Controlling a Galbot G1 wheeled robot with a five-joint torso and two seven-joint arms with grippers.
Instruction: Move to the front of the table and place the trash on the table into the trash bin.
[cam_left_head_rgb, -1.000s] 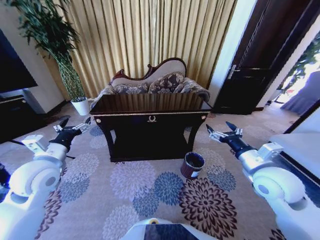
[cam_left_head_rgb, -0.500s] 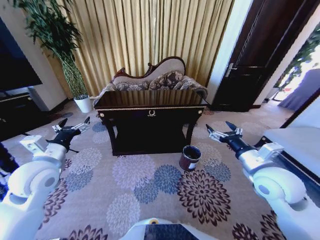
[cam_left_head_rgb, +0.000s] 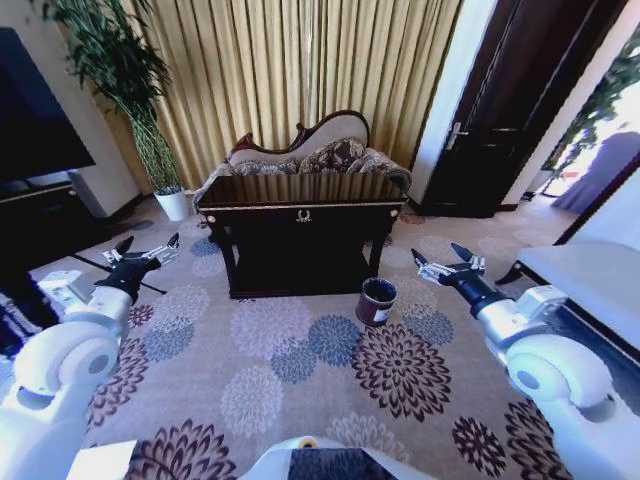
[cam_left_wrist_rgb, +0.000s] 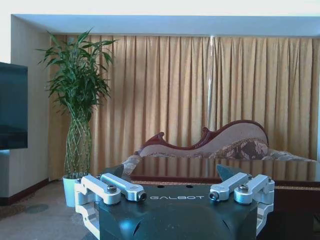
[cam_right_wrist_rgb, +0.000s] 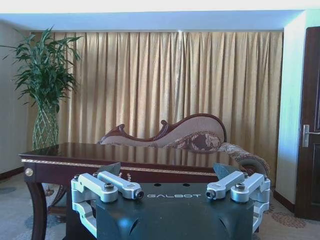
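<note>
The dark glossy table (cam_left_head_rgb: 300, 190) with gold trim stands ahead of me across the flowered carpet, its drawer front facing me. The small dark trash bin (cam_left_head_rgb: 377, 301) sits on the carpet by the table's front right leg. I cannot make out the trash on the table top. My left gripper (cam_left_head_rgb: 145, 250) is held out open on the left, and my right gripper (cam_left_head_rgb: 445, 262) is held out open on the right, both well short of the table. The wrist views show the table top edge-on (cam_left_wrist_rgb: 225, 167) (cam_right_wrist_rgb: 100, 157) beyond each open gripper (cam_left_wrist_rgb: 172, 172) (cam_right_wrist_rgb: 167, 170).
A carved sofa (cam_left_head_rgb: 310, 155) stands behind the table before gold curtains. A white plant pot (cam_left_head_rgb: 172, 205) with a tall plant is at the back left, beside a dark TV (cam_left_head_rgb: 40, 110). A dark door (cam_left_head_rgb: 500, 110) is at the right, with pale furniture (cam_left_head_rgb: 590, 280) nearer.
The whole picture has shifted: the table and bin now look smaller and higher in view, so the camera has moved. Both arms keep the same open pose.
</note>
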